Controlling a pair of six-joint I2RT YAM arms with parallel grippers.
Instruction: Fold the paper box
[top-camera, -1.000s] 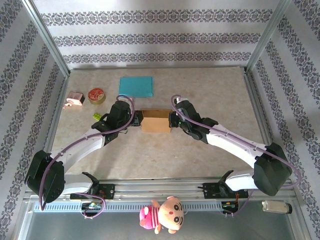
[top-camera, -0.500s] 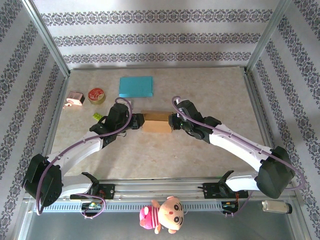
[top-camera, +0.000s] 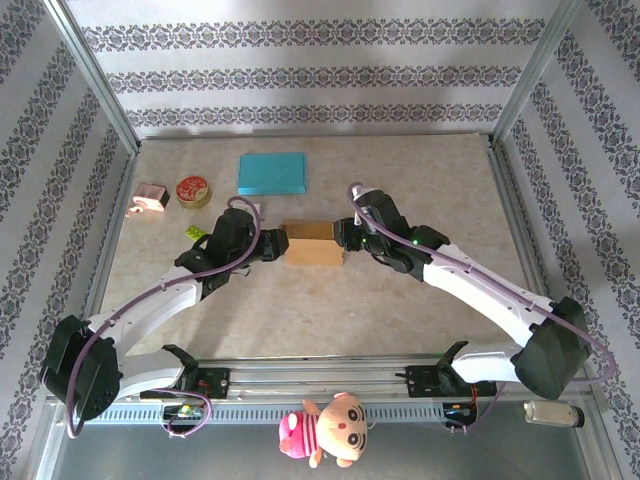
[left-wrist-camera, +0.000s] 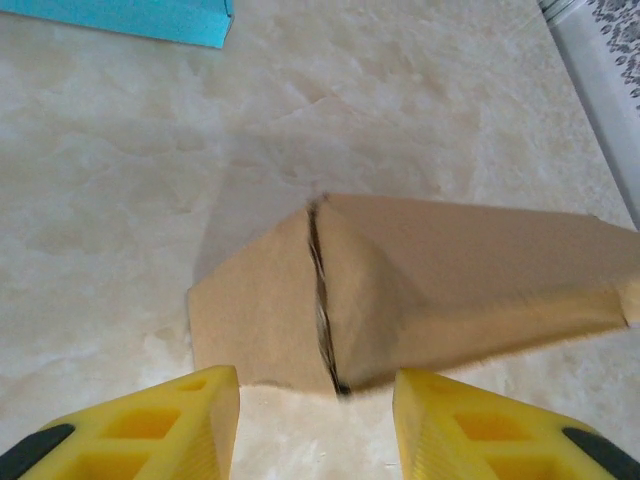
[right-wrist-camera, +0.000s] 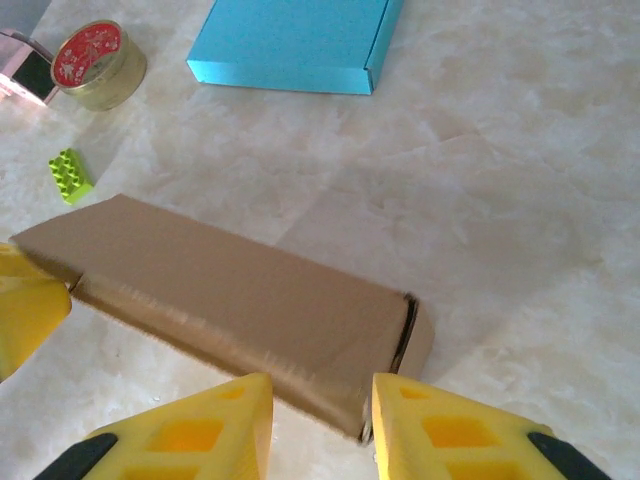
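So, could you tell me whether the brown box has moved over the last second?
No. In the top view the brown box lies in the same spot as before, near the blue box's right corner.

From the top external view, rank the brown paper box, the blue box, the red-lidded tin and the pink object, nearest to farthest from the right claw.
From the right claw:
1. Brown paper box, at its tips, just to the left.
2. Blue box, farther back and left.
3. Red-lidded tin, far left.
4. Pink object, beyond the tin, by the table's left edge.
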